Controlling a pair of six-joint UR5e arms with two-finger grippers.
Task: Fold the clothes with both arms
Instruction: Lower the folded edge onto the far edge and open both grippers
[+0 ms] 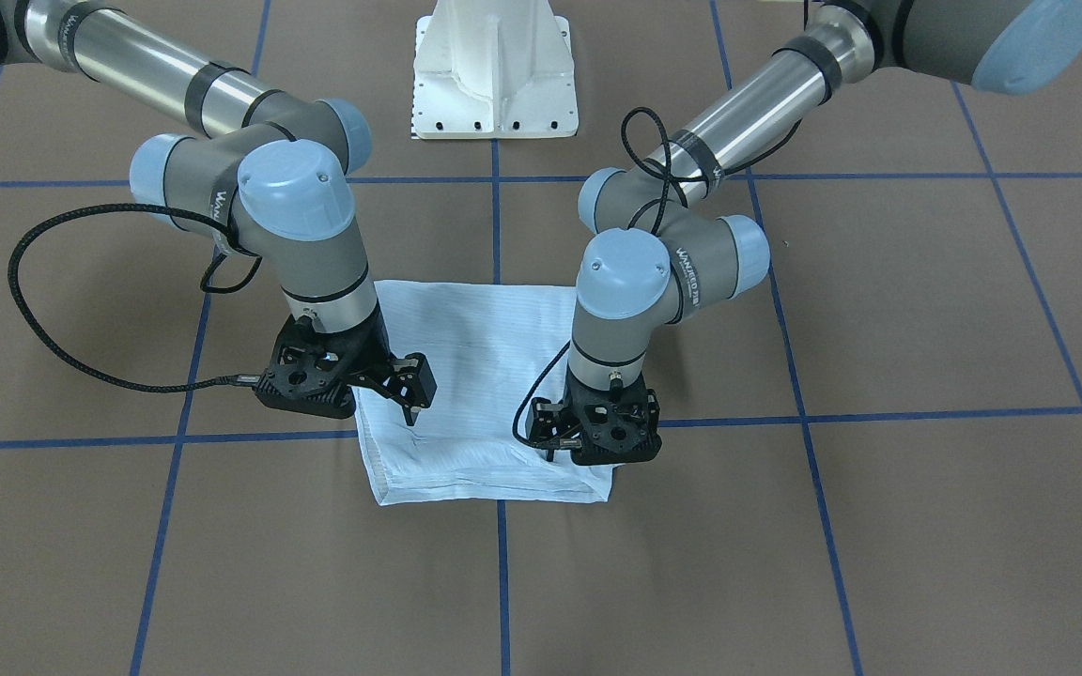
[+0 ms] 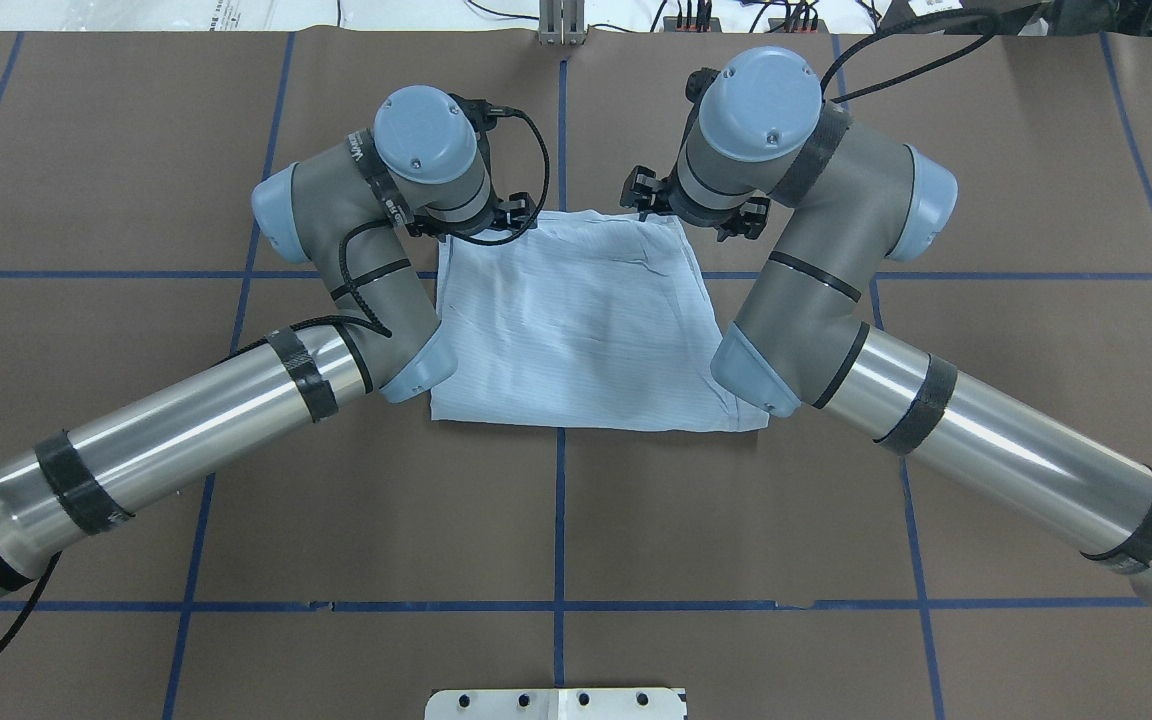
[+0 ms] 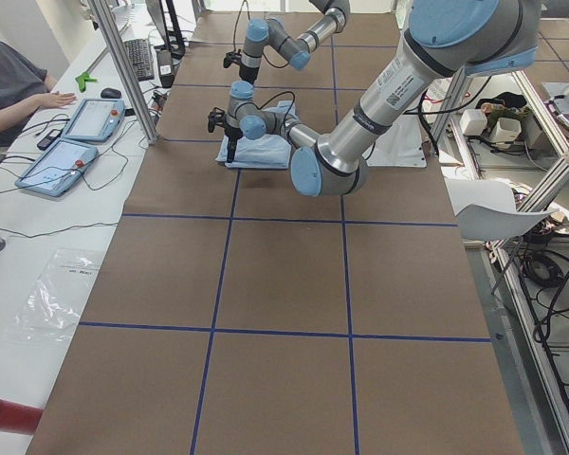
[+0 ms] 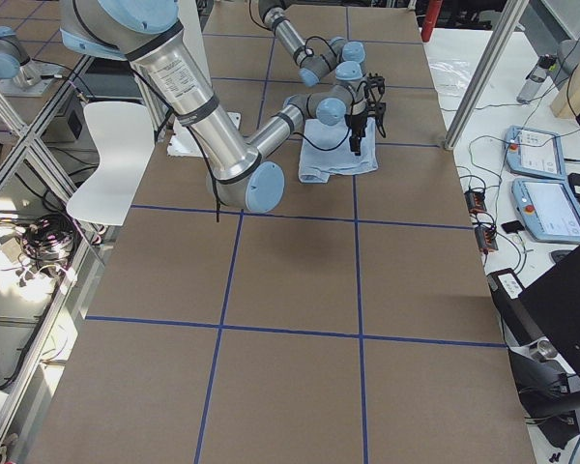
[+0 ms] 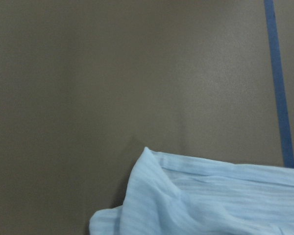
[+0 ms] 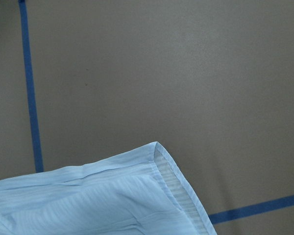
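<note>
Currently the shirt (image 1: 480, 376) lies folded into a rough rectangle, flat on the brown table (image 1: 879, 310). It covers a crossing of the blue tape lines (image 1: 496, 216) and sits well apart from the white pedestal base (image 1: 494, 70).

Front-facing view: the right gripper (image 1: 409, 399) stands over the shirt's side edge on the robot's right, and the left gripper (image 1: 560, 439) over the opposite side edge. Both are toward the end of the shirt farthest from the pedestal. One dark fingertip of each points down at the cloth. Contact cannot be confirmed, but the jaws of both grippers are wide apart.

Overhead view: the wrist joints cover both grippers almost wholly, so only black brackets show beside the shirt's far corners. This view does show most of the shirt's near edge, lying straight, and a few creases toward its far edge.

Left wrist view: one shirt corner, slightly rumpled, with a layer turned under it. Bare table lies beyond, with a tape line to one side.

Right wrist view: another corner with a neat hem, lying flat, with tape lines on two sides. Neither wrist view settles the jaw state.

Side views best show what lies off the table. A seated operator (image 3: 9, 85) with two teach pendants (image 3: 95, 118) is beyond the shirt's far end, and a white chair (image 4: 106, 155) stands on the pedestal side.
</note>
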